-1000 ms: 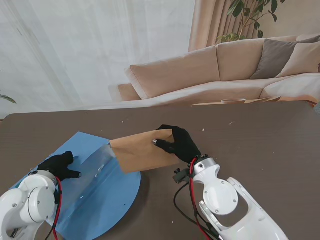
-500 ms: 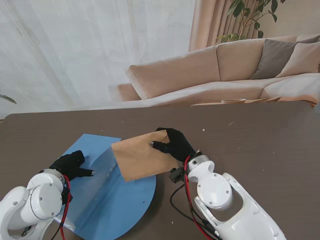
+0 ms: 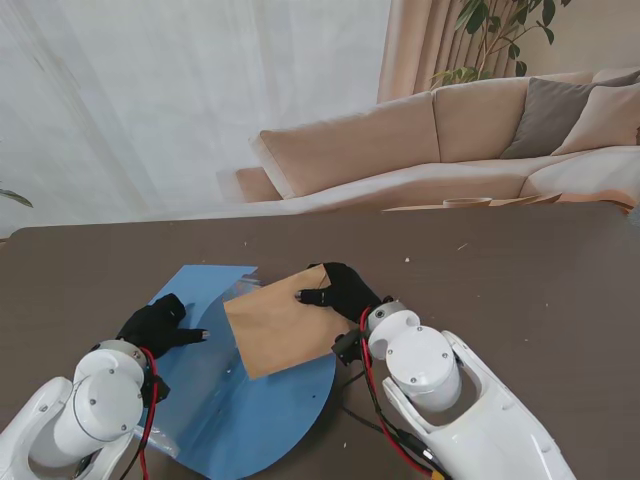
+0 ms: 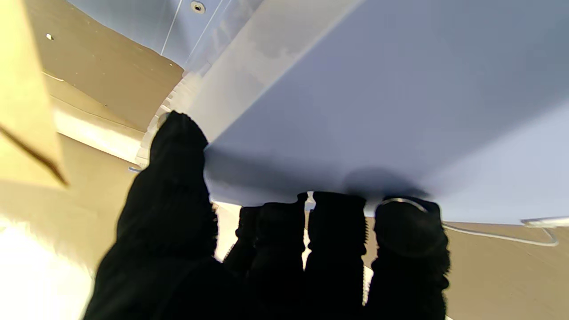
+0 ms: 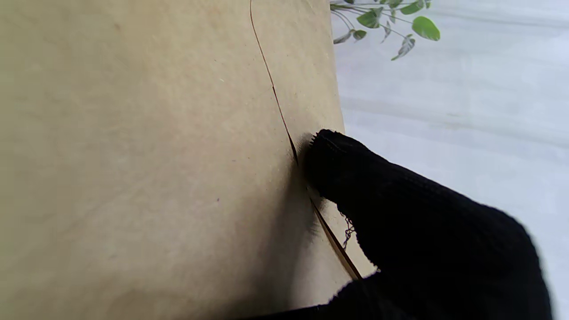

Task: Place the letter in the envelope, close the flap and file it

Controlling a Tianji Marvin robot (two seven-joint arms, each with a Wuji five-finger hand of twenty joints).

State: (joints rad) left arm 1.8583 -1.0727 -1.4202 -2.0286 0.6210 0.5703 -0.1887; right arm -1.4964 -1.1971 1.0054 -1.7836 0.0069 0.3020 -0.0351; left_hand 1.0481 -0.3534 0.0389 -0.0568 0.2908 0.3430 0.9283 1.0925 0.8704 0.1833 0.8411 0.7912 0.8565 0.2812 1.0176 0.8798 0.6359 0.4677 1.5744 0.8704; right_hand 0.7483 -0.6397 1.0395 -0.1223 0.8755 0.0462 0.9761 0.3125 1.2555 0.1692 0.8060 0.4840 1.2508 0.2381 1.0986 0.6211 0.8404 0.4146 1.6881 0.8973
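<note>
Brown kraft envelope point(image 3: 285, 328), flat, slightly tilted, held up above the blue folder point(image 3: 250, 430) and overlapping the folder's farther right portion; far right corner of envelope pinched by right hand point(image 3: 345, 290), black-gloved, thumb on top face, other fingers hidden beneath the paper; right wrist view filled by envelope point(image 5: 155, 169) with a thin dark seam line running across it, one gloved fingertip point(image 5: 331, 155) pressed against that seam; right hand point(image 5: 444, 249) thus clasped on the envelope.

Blue folder: plastic, rounded edge nearer to me, squared corner farther from me, a translucent clear flap or pocket strip point(image 3: 200, 350) running along it to the left of the envelope; resting on dark brown table point(image 3: 520, 290).

Left hand point(image 3: 160, 325): black-gloved, placed on the left part of the folder, left of the envelope and apart from it, thumb extended toward the envelope; left wrist view shows fingertips point(image 4: 338, 218) curled against an edge of the pale blue sheet point(image 4: 378, 98), thumb point(image 4: 175, 146) at its side; grasping or merely pressing, cannot tell.

Letter: not distinguishable; whether inside the envelope cannot be told.

Beyond the table, away from the envelope: beige sofa point(image 3: 420, 140), white curtain point(image 3: 150, 90), green plant point(image 3: 500, 30).
</note>
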